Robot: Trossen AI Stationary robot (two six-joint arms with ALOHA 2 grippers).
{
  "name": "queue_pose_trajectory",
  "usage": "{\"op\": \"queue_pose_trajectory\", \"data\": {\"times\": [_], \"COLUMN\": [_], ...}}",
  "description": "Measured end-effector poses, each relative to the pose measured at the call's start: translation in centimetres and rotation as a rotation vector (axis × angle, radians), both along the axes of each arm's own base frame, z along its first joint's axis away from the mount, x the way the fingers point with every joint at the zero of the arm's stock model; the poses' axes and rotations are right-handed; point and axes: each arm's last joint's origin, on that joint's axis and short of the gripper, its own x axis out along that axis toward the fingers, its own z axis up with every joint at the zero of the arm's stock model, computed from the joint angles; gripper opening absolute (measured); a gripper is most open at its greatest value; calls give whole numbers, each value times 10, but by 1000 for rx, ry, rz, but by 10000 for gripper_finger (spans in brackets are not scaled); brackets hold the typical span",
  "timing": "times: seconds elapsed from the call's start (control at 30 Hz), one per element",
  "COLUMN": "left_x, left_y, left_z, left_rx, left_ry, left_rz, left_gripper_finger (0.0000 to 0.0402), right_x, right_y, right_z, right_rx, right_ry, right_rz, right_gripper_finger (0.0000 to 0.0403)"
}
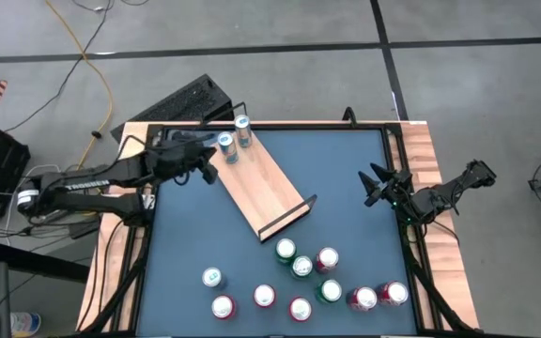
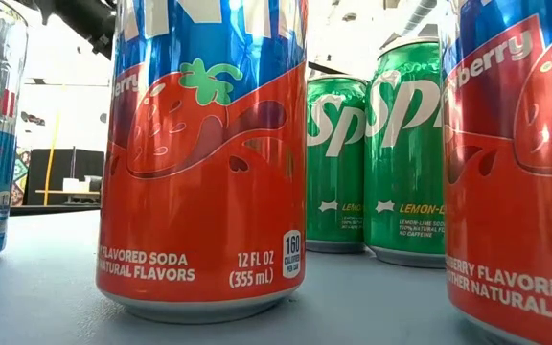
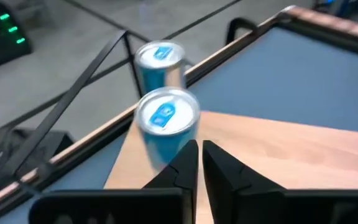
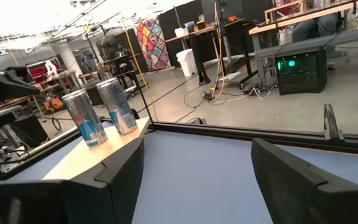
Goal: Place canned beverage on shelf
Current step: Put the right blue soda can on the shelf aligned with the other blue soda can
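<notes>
- Grey concrete floor surrounds the blue table (image 1: 346, 188) in the high view. The shelf (image 1: 261, 188) lies diagonally on it, two slim blue cans (image 1: 234, 136) standing at its far end. The left gripper (image 1: 205, 169) sits just beside the nearer of them, its fingers close together, holding nothing. The right gripper (image 1: 376, 185) waits near the table's right edge, fingers spread. Loose cans (image 1: 303, 277) cluster toward the near edge.
- Low view: a strawberry soda can (image 2: 204, 153) fills the foreground, with two green cans (image 2: 372, 153) behind it.
- Left wrist view: the left gripper's fingertips (image 3: 188, 163) are almost touching, just short of the nearer slim can (image 3: 165, 124), which stands upright on the shelf's wood.
- Right wrist view: the right gripper's fingers (image 4: 123, 171) stand wide apart; both slim cans (image 4: 101, 112) show far off on the shelf end.
</notes>
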Motion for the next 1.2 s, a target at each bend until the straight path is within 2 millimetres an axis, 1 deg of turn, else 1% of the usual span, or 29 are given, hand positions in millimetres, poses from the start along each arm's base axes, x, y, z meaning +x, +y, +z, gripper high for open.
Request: {"op": "queue_pose_trajectory", "data": {"times": [0.1, 0.23, 0.3, 0.4, 0.5, 0.77, 1.2], "left_x": [4, 9, 9, 8, 5, 4, -1], "left_y": [2, 4, 4, 7, 10, 17, 37], "left_z": [-6, -19, -28, -35, -42, -37, -37], "left_rx": [-23, -36, -37, -25, -38, -7, -36], "left_ry": [21, 41, 26, -31, -44, -112, -147], "left_rz": [42, 43, 47, 67, 89, 104, 117], "left_gripper_finger": [3, 0, 0, 0, 0, 0, 0], "right_x": [0, 0, 0, 0, 0, 0, 0], "right_y": [0, 0, 0, 0, 0, 0, 0], "right_z": [0, 0, 0, 0, 0, 0, 0], "right_rx": [0, 0, 1, 1, 1, -2, -6], "right_ry": [0, 0, -1, 0, -1, 3, 9], "right_rz": [0, 0, 0, 1, 1, 1, -7], "right_gripper_finger": [282, 282, 282, 282, 282, 282, 282]}}
